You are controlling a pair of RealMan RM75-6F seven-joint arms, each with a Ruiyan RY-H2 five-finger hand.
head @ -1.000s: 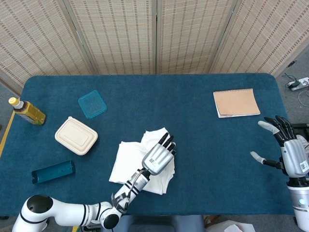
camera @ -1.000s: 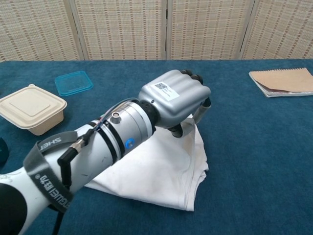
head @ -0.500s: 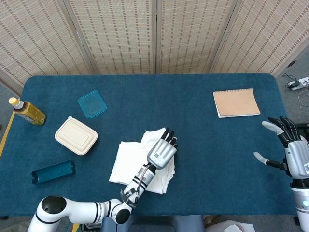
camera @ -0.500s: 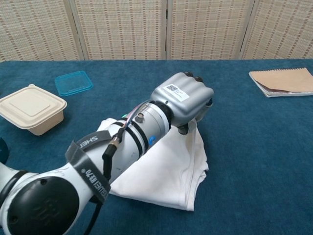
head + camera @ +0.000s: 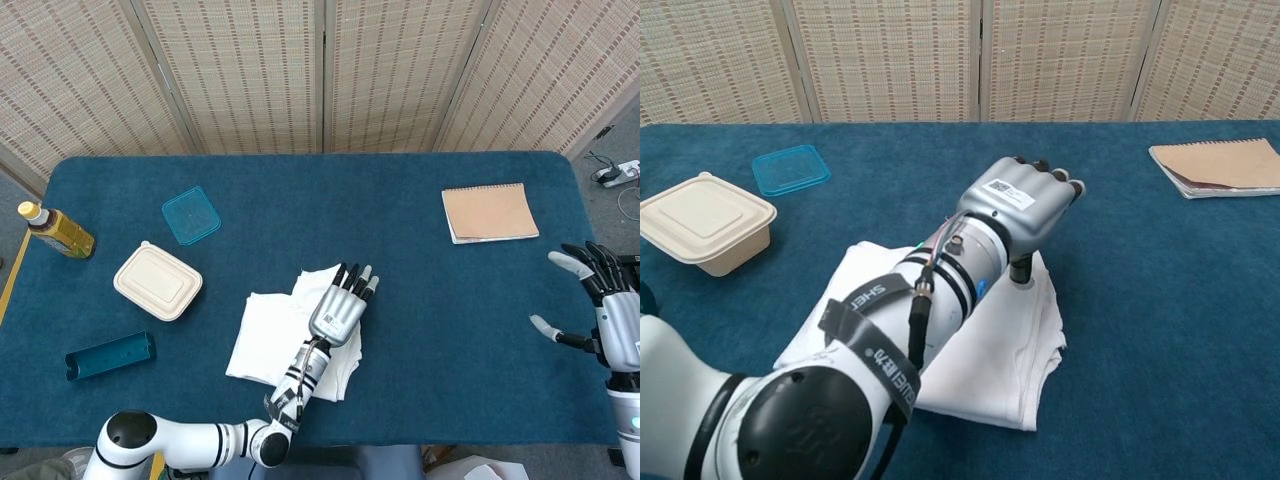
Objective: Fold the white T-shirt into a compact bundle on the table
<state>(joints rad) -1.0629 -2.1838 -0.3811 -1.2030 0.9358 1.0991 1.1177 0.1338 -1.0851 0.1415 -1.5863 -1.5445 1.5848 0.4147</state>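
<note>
The white T-shirt lies partly folded near the table's front edge, with a bunched layer at its far right corner; in the chest view the T-shirt spreads out under my left arm. My left hand hovers over that right corner with its fingers stretched forward and nothing in them. In the chest view the left hand has its thumb pointing down at the cloth. My right hand is at the table's right edge, off the shirt, with its fingers spread; it shows in the head view only.
A tan notebook lies at the back right. On the left are a blue lid, a cream lidded box, a tea bottle and a teal tray. A folding screen stands behind the table.
My left hand's fingers have uncurled from a half-closed curl and now reach forward over the shirt's right corner. The right hand has drifted slightly towards the table's right edge.
</note>
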